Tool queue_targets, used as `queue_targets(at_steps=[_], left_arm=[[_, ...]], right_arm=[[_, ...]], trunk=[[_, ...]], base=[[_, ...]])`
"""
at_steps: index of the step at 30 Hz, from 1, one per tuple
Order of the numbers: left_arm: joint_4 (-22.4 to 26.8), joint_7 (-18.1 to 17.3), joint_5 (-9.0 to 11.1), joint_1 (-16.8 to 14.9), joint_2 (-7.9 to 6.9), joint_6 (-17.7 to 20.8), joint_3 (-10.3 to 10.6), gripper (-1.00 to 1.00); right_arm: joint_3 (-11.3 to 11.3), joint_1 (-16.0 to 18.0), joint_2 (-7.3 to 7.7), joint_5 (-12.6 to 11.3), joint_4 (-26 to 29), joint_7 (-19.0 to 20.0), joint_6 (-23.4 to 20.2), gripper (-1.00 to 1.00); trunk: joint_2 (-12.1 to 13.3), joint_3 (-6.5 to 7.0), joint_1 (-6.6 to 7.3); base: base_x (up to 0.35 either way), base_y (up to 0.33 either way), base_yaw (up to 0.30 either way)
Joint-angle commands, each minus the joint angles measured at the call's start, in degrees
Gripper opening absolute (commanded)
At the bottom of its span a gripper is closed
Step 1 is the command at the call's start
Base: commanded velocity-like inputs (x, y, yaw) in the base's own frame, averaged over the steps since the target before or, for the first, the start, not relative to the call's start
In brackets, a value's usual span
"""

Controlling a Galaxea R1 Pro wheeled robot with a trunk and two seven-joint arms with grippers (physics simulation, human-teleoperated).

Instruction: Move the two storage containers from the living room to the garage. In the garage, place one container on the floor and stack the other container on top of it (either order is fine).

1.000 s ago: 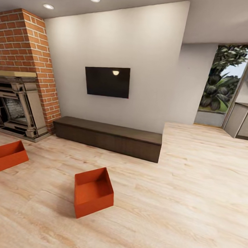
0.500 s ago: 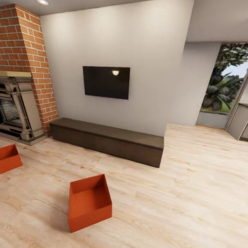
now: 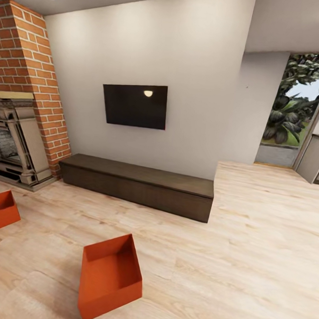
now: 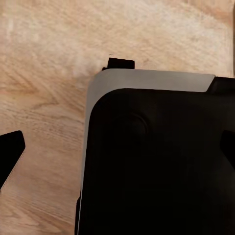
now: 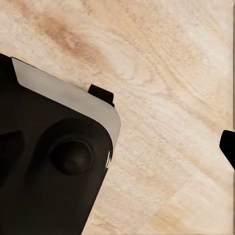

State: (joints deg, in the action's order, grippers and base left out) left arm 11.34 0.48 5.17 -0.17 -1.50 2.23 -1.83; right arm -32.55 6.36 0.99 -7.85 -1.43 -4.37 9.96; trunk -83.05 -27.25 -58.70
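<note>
Two orange-red storage containers stand open-topped on the living room's light wood plank floor in the head view. The nearer container (image 3: 110, 276) is low and left of centre. The other container (image 3: 0, 210) is cut off by the left edge, in front of the fireplace. My left gripper (image 4: 117, 152) points down at the plank floor, with one dark fingertip (image 4: 10, 157) far from the other, so it is open and empty. My right gripper (image 5: 120, 144) also hangs over the planks with a fingertip (image 5: 228, 146) at the frame edge, open and holding nothing. The garage is out of view.
A long dark low cabinet (image 3: 139, 186) runs along the white wall under a black TV (image 3: 134, 106). A red brick fireplace (image 3: 15, 142) stands at the left. Glass doors (image 3: 293, 115) and a grey counter (image 3: 316, 158) are at the right. My dark base (image 4: 156, 166) lies under both wrists.
The whole head view has shifted, so the camera has advanced toward the wall. Both containers now sit lower, further left and larger in the picture. Neither container has itself moved.
</note>
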Motion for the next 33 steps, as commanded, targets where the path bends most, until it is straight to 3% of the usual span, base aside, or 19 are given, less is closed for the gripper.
queue_targets(at_steps=[1, 20, 33], left_arm=[[0.09, 0.04, 0.55, -0.01, 0.01, 0.23, -0.1, 1.0], [0.09, 0.04, 0.38, 0.0, 0.01, -0.07, -0.1, 1.0], [0.07, 0.04, 0.3, -0.01, 0.01, -2.05, -0.19, 1.0]], right_arm=[[-0.49, 0.06, -0.03, -0.58, -0.18, -0.03, 0.33, 1.0], [-0.49, 0.06, -0.03, -0.58, -0.17, -0.03, 0.37, 1.0], [-0.58, 0.06, 0.06, -0.5, -0.17, -0.03, 0.41, 1.0]], trunk=[[-0.03, -0.06, -0.03], [-0.03, -0.06, -0.03], [-0.03, -0.06, -0.03]], base=[[0.322, 0.0, 0.0], [0.319, 0.0, 0.0], [0.035, 0.0, 0.198]])
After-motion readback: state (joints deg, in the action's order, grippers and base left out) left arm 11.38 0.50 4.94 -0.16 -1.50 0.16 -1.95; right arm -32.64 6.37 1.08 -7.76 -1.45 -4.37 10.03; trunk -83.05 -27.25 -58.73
